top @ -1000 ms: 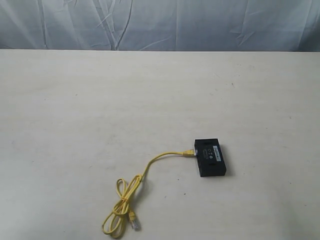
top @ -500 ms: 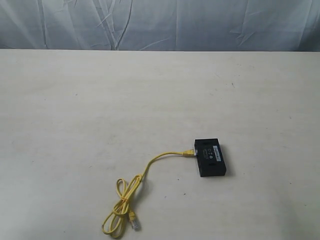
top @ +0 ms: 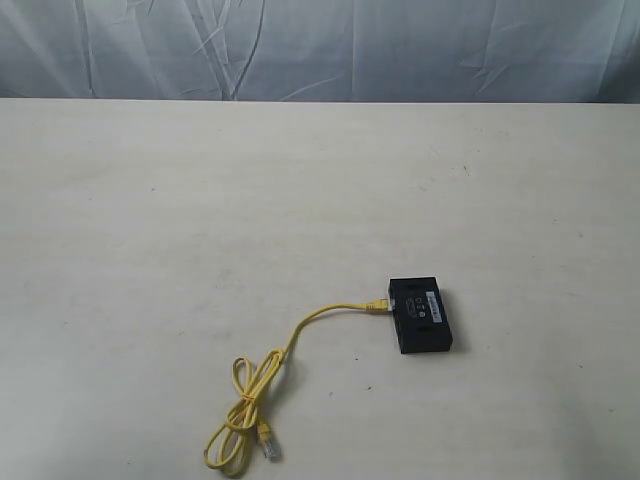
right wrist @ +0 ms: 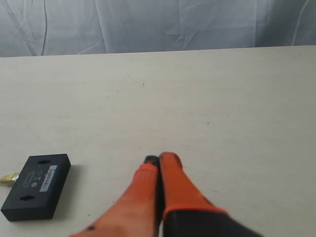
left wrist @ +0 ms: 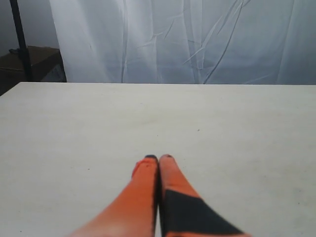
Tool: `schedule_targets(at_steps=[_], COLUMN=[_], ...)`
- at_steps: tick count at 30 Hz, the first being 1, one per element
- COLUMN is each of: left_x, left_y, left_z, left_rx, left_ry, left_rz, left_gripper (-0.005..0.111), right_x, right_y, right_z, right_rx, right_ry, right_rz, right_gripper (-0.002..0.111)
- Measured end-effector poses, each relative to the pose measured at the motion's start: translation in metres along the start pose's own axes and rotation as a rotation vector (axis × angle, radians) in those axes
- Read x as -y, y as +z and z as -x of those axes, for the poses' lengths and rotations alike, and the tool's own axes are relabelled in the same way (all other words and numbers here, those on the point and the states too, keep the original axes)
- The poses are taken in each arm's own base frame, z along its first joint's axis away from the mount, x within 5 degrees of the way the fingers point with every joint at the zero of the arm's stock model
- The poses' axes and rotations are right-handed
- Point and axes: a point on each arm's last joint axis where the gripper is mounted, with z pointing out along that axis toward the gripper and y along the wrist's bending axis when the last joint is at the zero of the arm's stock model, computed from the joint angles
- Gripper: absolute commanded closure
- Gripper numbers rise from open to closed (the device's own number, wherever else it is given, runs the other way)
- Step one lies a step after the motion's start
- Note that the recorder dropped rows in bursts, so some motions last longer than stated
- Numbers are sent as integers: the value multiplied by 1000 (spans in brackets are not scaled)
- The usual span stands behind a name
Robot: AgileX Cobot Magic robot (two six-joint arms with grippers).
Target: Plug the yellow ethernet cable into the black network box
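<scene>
The black network box (top: 423,315) lies flat on the pale table, right of the middle, and shows again in the right wrist view (right wrist: 37,186). One plug of the yellow ethernet cable (top: 300,328) touches the box's left side; whether it is seated in a port I cannot tell. Its tip (right wrist: 7,178) shows beside the box. The cord runs down-left into loose loops near the front edge, with the other plug free. Neither arm shows in the exterior view. My left gripper (left wrist: 158,157) is shut and empty over bare table. My right gripper (right wrist: 159,159) is shut and empty, apart from the box.
A wrinkled white curtain (top: 320,50) hangs behind the table's far edge. A dark stand and a brown box (left wrist: 29,61) sit off the table's far corner in the left wrist view.
</scene>
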Motion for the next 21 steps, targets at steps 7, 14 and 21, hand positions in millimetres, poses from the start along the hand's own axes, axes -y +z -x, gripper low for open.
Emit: schedule_targets(at_steps=[7, 14, 21], left_x=[0, -1, -1], left_y=[0, 0, 0], left_z=[0, 0, 0], left_rx=[0, 0, -1], left_ry=[-101, -91, -42], left_rz=[2, 9, 12], left_gripper=[107, 107, 107], right_x=[0, 0, 0], right_y=[0, 0, 0], right_z=[0, 0, 0], right_rx=[0, 0, 0], right_ry=[0, 0, 0], right_rz=[0, 0, 0], right_gripper=[108, 108, 108])
